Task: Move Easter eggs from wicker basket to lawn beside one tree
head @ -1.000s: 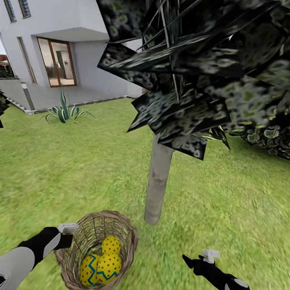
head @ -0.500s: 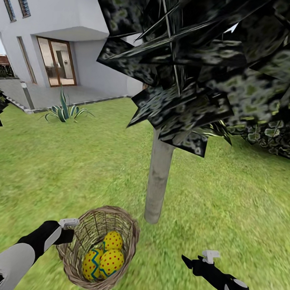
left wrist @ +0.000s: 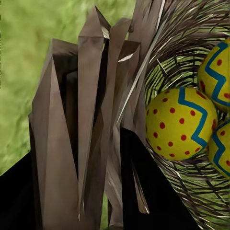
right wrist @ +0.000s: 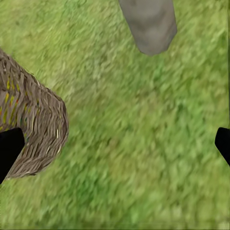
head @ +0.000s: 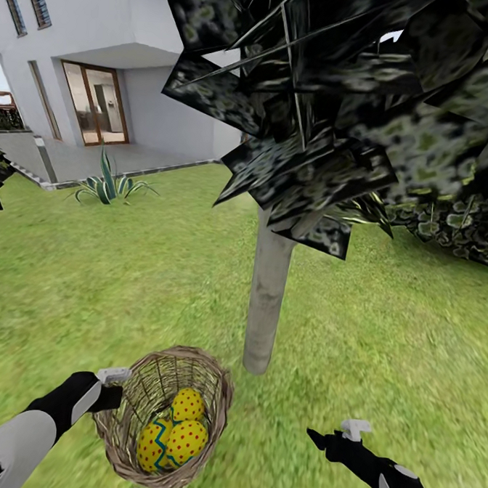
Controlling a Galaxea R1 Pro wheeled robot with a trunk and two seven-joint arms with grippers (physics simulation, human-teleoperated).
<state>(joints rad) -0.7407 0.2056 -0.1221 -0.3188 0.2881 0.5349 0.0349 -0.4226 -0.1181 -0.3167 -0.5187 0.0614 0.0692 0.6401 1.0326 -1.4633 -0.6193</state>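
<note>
Three eggs [head: 172, 432] lie in the basket [head: 218, 399], which is held above the lawn [head: 89, 277] at about seven o'clock from the tree [head: 267, 304] trunk and near it, so no egg is out yet and the first pick is the step in hand. At the basket's nine o'clock rim the left gripper [head: 111, 388] appears closed on the wicker wall, while the right gripper [head: 325, 440] hovers empty and spread wide over grass at the trunk's five o'clock. By my judgement, the free gripper must next reach down into the basket for the top egg.
</note>
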